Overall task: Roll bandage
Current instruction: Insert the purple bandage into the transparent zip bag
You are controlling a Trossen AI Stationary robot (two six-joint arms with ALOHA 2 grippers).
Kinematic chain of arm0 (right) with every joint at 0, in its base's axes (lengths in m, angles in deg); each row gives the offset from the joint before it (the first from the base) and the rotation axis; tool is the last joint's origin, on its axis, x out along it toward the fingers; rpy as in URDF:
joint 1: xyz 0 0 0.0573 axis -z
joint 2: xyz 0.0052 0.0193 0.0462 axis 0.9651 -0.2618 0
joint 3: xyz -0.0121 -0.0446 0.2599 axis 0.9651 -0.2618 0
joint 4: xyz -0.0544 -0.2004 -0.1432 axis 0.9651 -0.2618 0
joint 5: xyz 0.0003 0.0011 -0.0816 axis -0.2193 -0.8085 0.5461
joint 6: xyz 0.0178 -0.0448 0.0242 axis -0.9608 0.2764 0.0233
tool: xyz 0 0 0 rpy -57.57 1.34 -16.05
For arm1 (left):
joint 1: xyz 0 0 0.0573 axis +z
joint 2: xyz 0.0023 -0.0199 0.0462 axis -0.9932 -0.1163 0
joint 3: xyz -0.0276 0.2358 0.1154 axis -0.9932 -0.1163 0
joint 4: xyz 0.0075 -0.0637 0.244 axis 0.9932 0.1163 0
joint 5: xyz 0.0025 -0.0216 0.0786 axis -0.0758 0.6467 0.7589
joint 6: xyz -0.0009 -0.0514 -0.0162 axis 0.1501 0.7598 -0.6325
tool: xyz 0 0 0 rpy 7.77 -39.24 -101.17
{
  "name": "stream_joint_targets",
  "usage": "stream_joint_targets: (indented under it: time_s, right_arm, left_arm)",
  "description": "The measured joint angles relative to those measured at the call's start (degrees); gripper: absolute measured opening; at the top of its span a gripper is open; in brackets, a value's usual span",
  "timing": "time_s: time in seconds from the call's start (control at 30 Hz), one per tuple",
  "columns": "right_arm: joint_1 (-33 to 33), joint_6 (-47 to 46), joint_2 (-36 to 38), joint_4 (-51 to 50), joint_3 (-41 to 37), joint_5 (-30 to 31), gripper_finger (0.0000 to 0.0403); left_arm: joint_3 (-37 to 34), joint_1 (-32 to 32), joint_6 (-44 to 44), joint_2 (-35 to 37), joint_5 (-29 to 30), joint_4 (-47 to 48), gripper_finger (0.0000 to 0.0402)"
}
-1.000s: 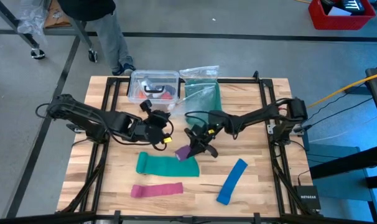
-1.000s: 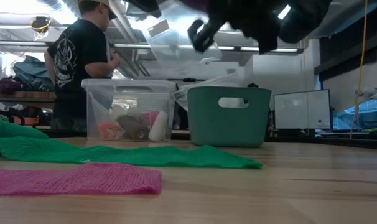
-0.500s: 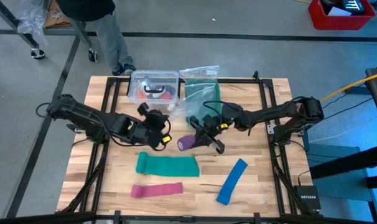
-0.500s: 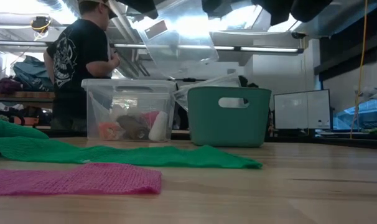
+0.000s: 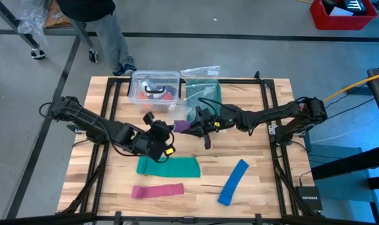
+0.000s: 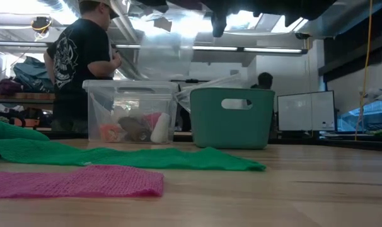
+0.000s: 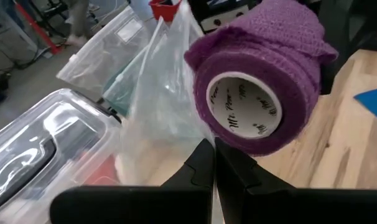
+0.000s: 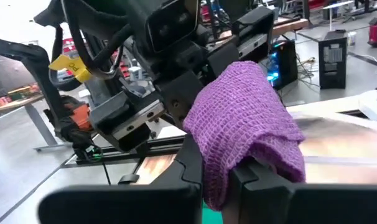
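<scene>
The bandage is a small purple roll (image 5: pixel 181 125) with a white core (image 7: pixel 243 111). It is held in the air over the middle of the table. My right gripper (image 5: pixel 188 127) is shut on it and reaches in from the table's right. My left gripper (image 5: pixel 161 129) is shut on a clear plastic bag, just left of the roll and pointing at its open core end. In the left wrist view its fingers (image 7: pixel 201 167) stand below the roll (image 7: pixel 257 87) without touching it. My right gripper pinches the roll's wound outer side (image 8: pixel 221 163) between its two fingers (image 8: pixel 191 163). The fingers come about level from the table's right. The roll is lifted clear of the table, and its core end faces my left gripper.
A clear plastic box (image 5: pixel 155 87) and a teal basket (image 5: pixel 204 95) with a plastic bag stand at the far edge. A green cloth (image 5: pixel 169 166), a pink strip (image 5: pixel 157 190) and a blue strip (image 5: pixel 233 182) lie on the near half. A person (image 5: pixel 99 25) stands beyond the far edge.
My right gripper has carried the purple roll from above the green cloth up and toward the table's far edge, and has kept hold of it. My left gripper has drawn back a little toward the near edge.
</scene>
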Motion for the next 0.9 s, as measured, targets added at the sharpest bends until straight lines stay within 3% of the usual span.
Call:
stream_joint_targets:
  time_s: [0.27, 0.5, 0.77, 0.9]
  right_arm:
    - [-0.72, -0.40, 0.09, -6.41, 0.09, 1.34, 0.0019]
    - [-0.62, -0.25, -0.07, -16.37, -0.07, 7.23, 0.0019]
    - [-1.42, 0.83, -0.08, -10.89, -0.07, 6.66, 0.0019]
    - [-1.39, -1.14, -0.07, -10.58, -0.07, 10.71, 0.0019]
  left_arm:
    - [-0.09, -0.11, -0.57, -0.06, 1.20, -0.31, 0.0000]
    - [-0.02, -1.25, -3.66, 0.00, 1.53, -3.83, 0.0000]
    - [-0.02, -1.20, -3.31, 0.00, 1.53, -4.15, 0.0000]
    - [-0.02, -1.60, -2.02, 0.00, 1.28, -4.66, 0.0000]
